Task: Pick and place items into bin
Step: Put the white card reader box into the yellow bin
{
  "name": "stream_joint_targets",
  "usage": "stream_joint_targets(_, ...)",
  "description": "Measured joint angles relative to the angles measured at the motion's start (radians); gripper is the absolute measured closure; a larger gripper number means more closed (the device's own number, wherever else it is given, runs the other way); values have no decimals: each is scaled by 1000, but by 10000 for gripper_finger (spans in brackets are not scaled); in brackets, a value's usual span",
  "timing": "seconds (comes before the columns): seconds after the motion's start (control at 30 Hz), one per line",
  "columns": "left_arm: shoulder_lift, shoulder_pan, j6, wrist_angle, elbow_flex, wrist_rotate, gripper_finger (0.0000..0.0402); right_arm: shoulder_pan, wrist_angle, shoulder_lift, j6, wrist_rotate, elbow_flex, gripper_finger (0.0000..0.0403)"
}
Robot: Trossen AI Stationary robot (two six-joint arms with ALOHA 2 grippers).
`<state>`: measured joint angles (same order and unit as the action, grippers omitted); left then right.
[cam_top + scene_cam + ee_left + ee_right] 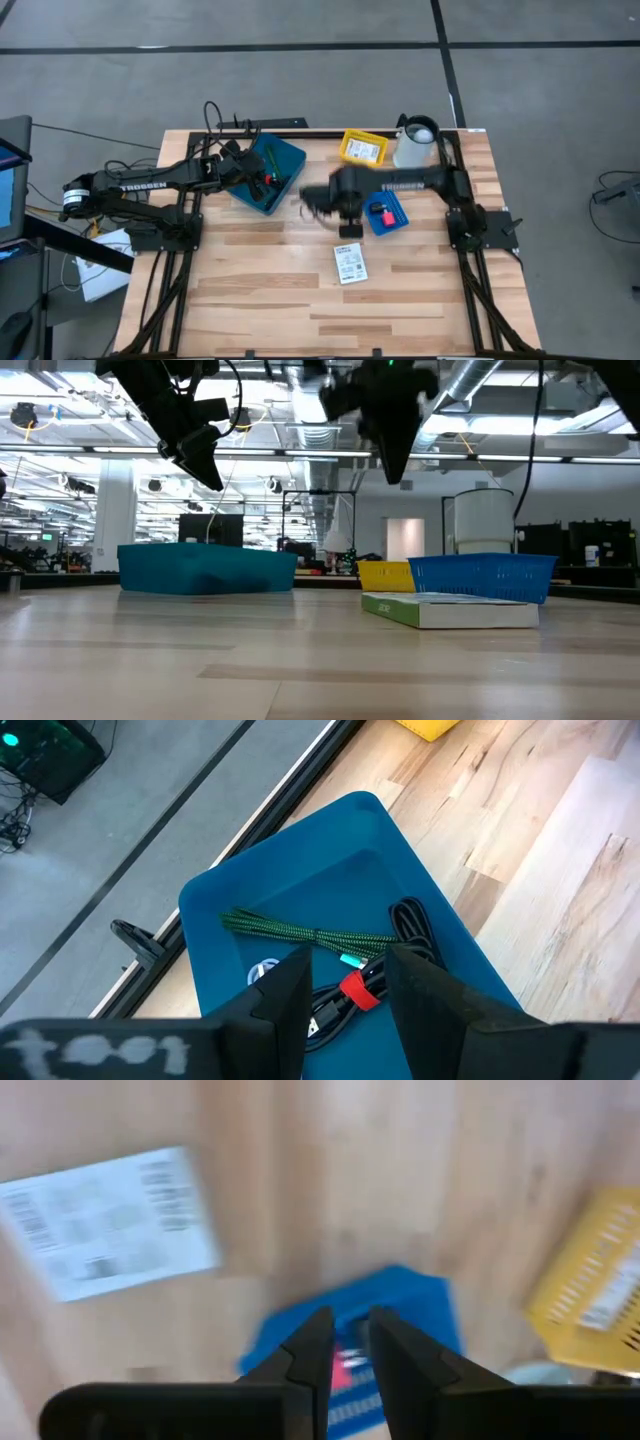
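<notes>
- The left gripper [262, 176] hangs over the teal bin [285, 160], which sits at about ten o'clock from the table's middle; from table height it shows raised clear above the bin [205, 568].
- Its jaws stand apart with nothing between them, the two dark fingers [285, 1005] framing the bin's inside.
- Down in that bin [300, 890] lie a green braided cord [300, 931], a coiled black cable [412, 920] and a small red piece [360, 990] on the black cable, all close together.
- The right gripper [340, 205] is out over the middle of the table, smeared with motion, high above the wood [392, 455].
- Its jaws are close but not touching, a narrow gap between the fingers [310, 1350], and nothing is gripped.
- Past those fingers sits a small blue basket [400, 1305] holding a red-pink piece [345, 1362].
- From above, that blue basket [395, 216] is just at three o'clock from the right gripper.
- A white printed card [350, 263] lies flat on the bare wood at six o'clock from the right gripper, well apart from the teal bin.
- A yellow basket [364, 148] with a white card inside sits at twelve o'clock, a white jug [414, 141] just beside it.
</notes>
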<state>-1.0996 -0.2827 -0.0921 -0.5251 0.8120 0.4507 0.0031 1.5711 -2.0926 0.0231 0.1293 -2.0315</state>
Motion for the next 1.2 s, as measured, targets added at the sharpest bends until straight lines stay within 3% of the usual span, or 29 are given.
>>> stream_joint_targets(0.23,0,0,0,0,0,0,282,253,-82,2,-133,37,50,339)
stream_joint_targets(0.53,0,0,0,0,0,0,282,517,-355,2,-451,436,309,339)
stream_joint_targets(0.87,0,0,0,0,0,0,282,635,-374,2,-971,645,420,339)
stream_joint_targets(1.03,0,0,0,0,0,0,282,632,-381,1,-1176,606,450,339)
stream_joint_targets(1.2,0,0,0,0,0,0,282,608,-390,1,-1213,505,450,339)
